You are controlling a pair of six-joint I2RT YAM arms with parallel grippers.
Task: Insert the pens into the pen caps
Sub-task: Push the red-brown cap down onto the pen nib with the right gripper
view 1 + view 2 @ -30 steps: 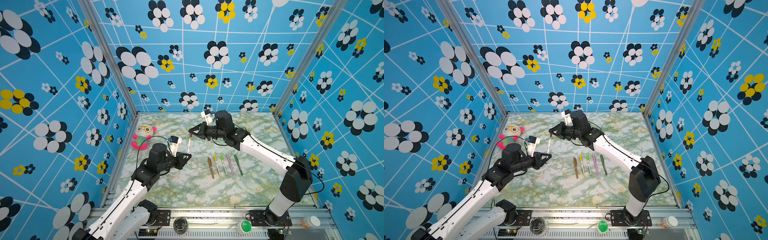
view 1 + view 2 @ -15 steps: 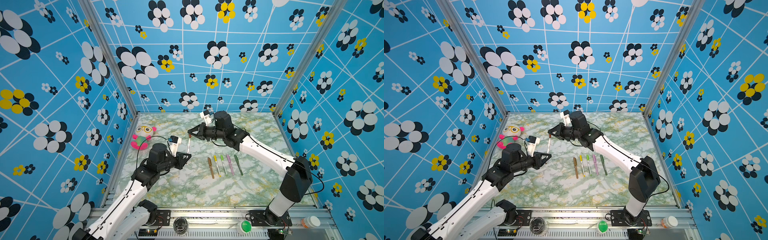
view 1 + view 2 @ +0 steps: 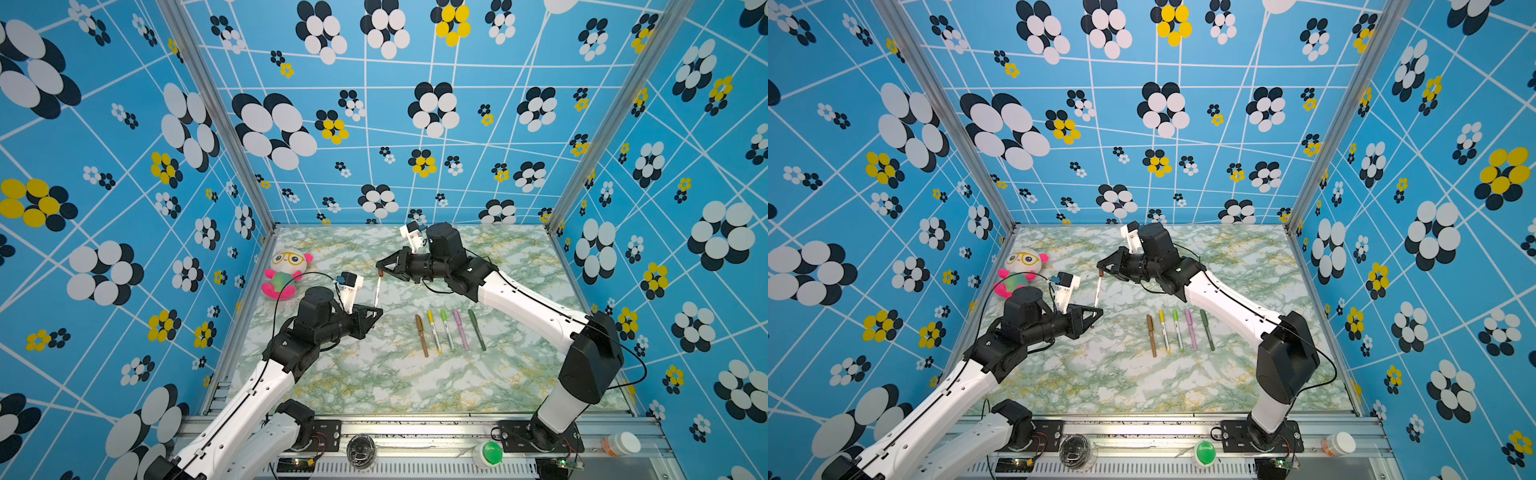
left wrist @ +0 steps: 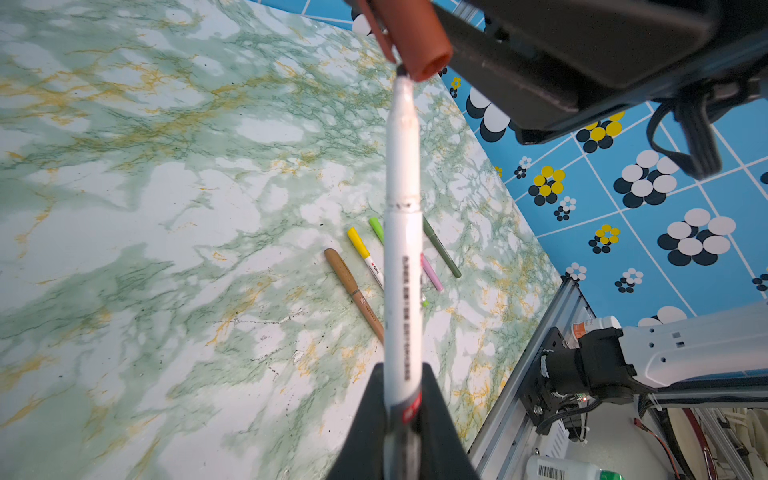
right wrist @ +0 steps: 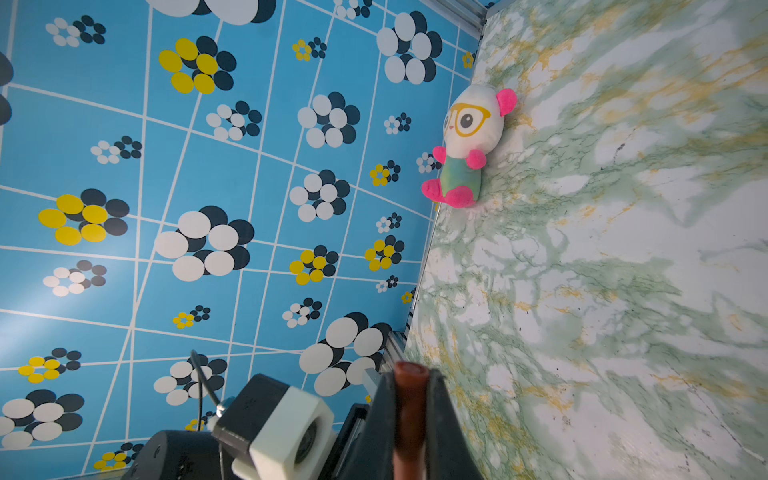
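Five pens (image 3: 446, 332) already capped, lined up mid-frame on the tabletop (image 3: 374, 382). Last one's underway — left end effector (image 3: 375, 312) clamps the white pen (image 3: 377, 291) upright, right end effector (image 3: 380, 268) pinches the brown cap (image 4: 419, 45) just left of centre, tip at its mouth — not in yet.

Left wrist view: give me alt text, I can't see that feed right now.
The left gripper holds a white pen by its tail end, the tip right at the rim of the brown cap in the right gripper, not yet inside. Five other pens lie side by side on the marble table beyond.
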